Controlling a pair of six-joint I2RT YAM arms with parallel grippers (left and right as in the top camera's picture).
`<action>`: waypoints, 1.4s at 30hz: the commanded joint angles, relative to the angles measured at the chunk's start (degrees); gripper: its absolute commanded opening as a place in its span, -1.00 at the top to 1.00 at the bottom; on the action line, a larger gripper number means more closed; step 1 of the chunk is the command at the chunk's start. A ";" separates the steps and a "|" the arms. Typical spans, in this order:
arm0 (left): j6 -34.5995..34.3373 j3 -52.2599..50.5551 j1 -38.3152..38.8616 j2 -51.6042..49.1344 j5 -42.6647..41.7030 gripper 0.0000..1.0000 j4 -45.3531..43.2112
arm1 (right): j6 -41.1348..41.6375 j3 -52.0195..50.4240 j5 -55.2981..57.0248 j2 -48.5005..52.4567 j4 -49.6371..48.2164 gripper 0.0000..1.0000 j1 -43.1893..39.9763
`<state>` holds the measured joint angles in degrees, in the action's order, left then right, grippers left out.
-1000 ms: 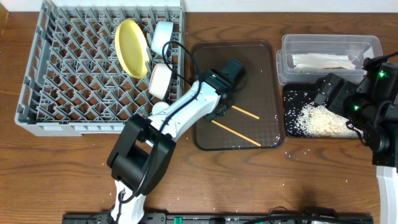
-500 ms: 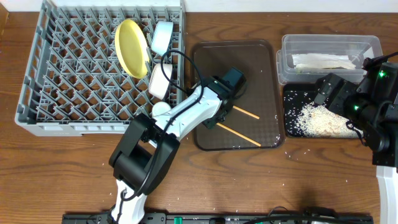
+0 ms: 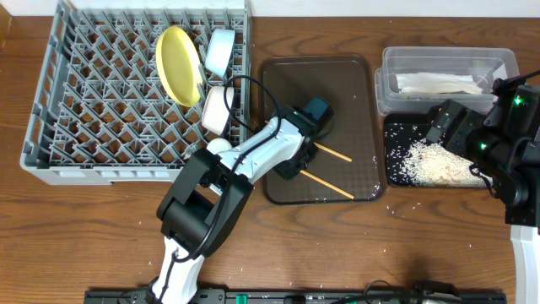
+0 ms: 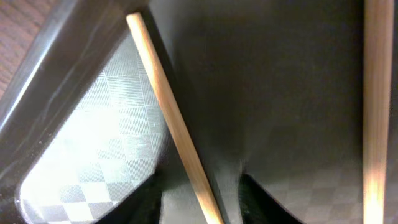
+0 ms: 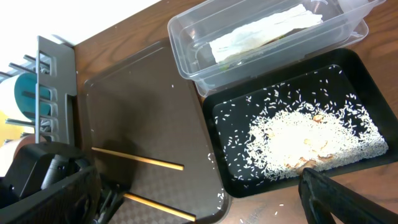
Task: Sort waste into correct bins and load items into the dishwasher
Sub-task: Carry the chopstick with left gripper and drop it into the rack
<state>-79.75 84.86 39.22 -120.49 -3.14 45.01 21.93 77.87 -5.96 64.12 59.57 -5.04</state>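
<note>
My left gripper (image 3: 291, 166) is open on the brown tray (image 3: 337, 84), its fingers (image 4: 202, 202) either side of the front chopstick (image 4: 171, 118) without closing on it. The other chopstick (image 3: 333, 154) lies just behind and also shows in the left wrist view (image 4: 379, 93). My right gripper (image 3: 439, 127) is open and empty above the black tray (image 3: 392, 173), which holds a pile of rice (image 3: 434, 162). The clear tub (image 3: 447, 56) holds the white wrapper (image 3: 439, 83). The grey dish rack (image 3: 101, 110) holds the yellow plate (image 3: 179, 53), the blue bowl (image 3: 219, 51) and the white bowl (image 3: 217, 108).
A small white cup (image 3: 218, 146) sits at the rack's near right corner, beside my left arm. Loose rice grains lie on the brown tray's right edge (image 5: 217, 196) and on the table near the front (image 3: 278, 283). The rack's corner (image 5: 53, 81) stands left of the brown tray.
My left gripper has shifted a little right and down onto the front chopstick. The right arm, chopsticks and bins have not moved.
</note>
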 commanded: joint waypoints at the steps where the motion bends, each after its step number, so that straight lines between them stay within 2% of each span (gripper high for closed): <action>1: 0.66 -0.39 0.50 -1.64 -0.72 0.44 0.04 | 0.52 0.35 0.13 0.09 0.09 -0.98 -0.24; 4: 2.08 -0.39 0.48 -1.64 -0.63 0.70 0.07 | 0.52 0.35 0.13 0.09 0.09 -0.98 -0.24; 7: 2.80 -0.37 0.39 -1.64 -0.26 0.83 0.04 | 0.52 0.35 0.13 0.09 0.07 -0.99 -0.24; 11: 3.54 -0.37 0.28 -1.62 -0.26 0.84 -0.48 | 0.52 0.35 0.13 0.09 0.09 -0.99 -0.24; 23: 18.86 2.58 -0.07 4.52 1.75 0.85 -1.55 | 0.52 0.35 0.13 0.09 0.09 -0.99 -0.24; 28: 29.49 2.82 -1.22 11.54 5.22 0.84 -2.03 | 0.52 0.35 0.13 0.09 0.09 -0.99 -0.24; 34: 50.80 2.82 -4.74 22.93 11.34 0.85 -2.27 | 0.52 0.35 0.13 0.09 0.09 -0.99 -0.24; 38: 60.02 2.82 -8.76 29.42 23.04 0.85 -2.38 | 0.52 0.35 0.11 0.09 0.07 -0.99 -0.24; 42: 70.27 2.78 -13.07 30.93 32.30 0.85 -3.58 | 0.50 0.35 0.13 0.09 0.09 -0.98 -0.24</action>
<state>-22.09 86.54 28.62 -89.43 18.24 41.78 21.93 77.87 -5.93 64.12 59.57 -5.04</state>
